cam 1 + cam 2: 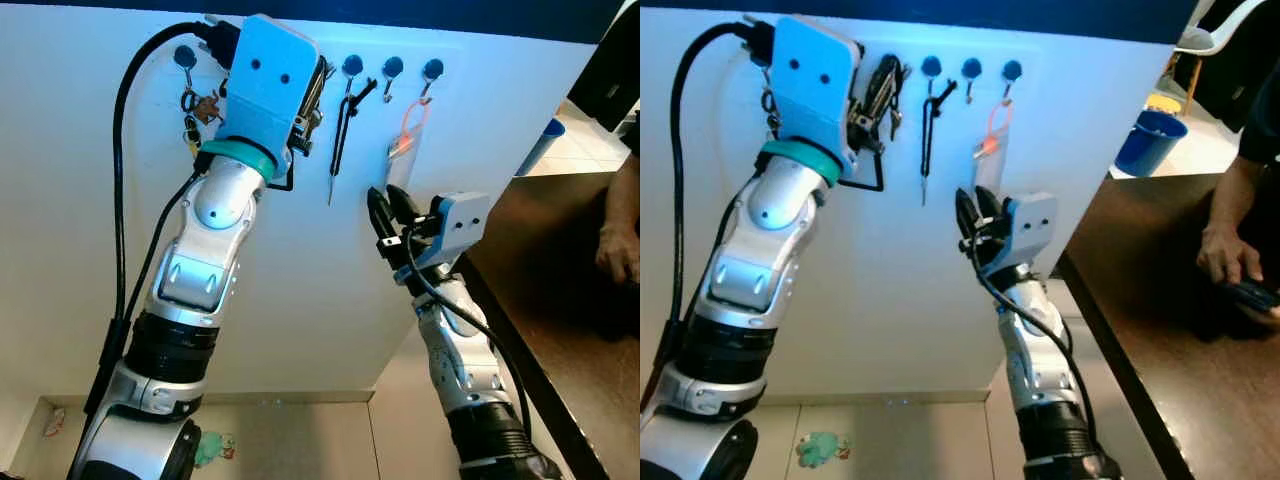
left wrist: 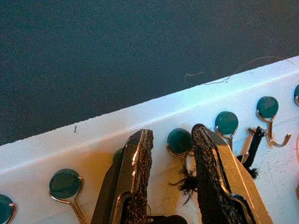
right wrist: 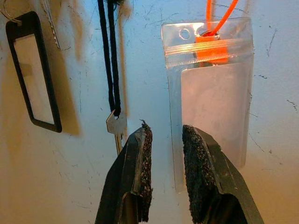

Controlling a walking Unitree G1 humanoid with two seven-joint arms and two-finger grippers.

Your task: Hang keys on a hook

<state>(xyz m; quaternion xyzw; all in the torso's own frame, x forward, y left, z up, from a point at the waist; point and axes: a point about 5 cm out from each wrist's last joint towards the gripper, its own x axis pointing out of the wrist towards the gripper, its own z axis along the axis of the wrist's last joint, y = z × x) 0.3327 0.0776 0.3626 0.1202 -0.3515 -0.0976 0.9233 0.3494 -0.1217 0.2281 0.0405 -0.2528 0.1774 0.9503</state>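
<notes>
The left gripper (image 2: 170,182) is up at a hook (image 2: 179,142), fingers apart with a black frayed cord (image 2: 188,183) between them. The keys probably hang below on that cord. Keys are small, hard and light; the soft cord is best to hold. The right gripper (image 3: 163,172), fingers apart, waits near a clear pouch (image 3: 210,88) holding a card

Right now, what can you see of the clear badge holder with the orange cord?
The badge holder is a clear, soft-looking plastic sleeve with a zip-style top strip and a pale card inside. It hangs upright against the white wall by an orange cord looped through its top slot. The open right gripper sits just before its lower edge; contact is unclear.
</notes>
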